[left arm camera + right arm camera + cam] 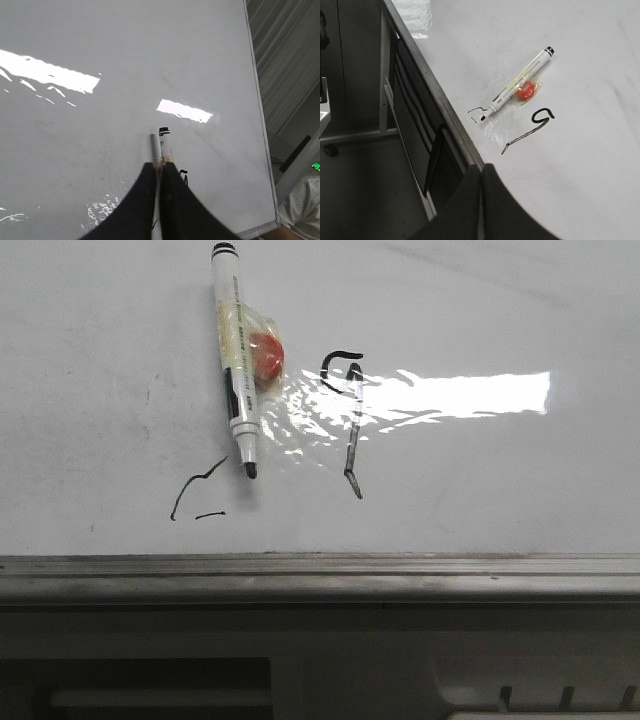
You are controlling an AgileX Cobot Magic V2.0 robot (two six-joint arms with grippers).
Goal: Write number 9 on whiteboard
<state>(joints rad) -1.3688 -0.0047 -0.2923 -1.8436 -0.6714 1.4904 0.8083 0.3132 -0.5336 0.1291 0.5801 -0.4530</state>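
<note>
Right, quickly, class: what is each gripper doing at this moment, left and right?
Left gripper: shut, nothing held; the marker lies loose on the whiteboard.
Right gripper: shut, nothing held.
</note>
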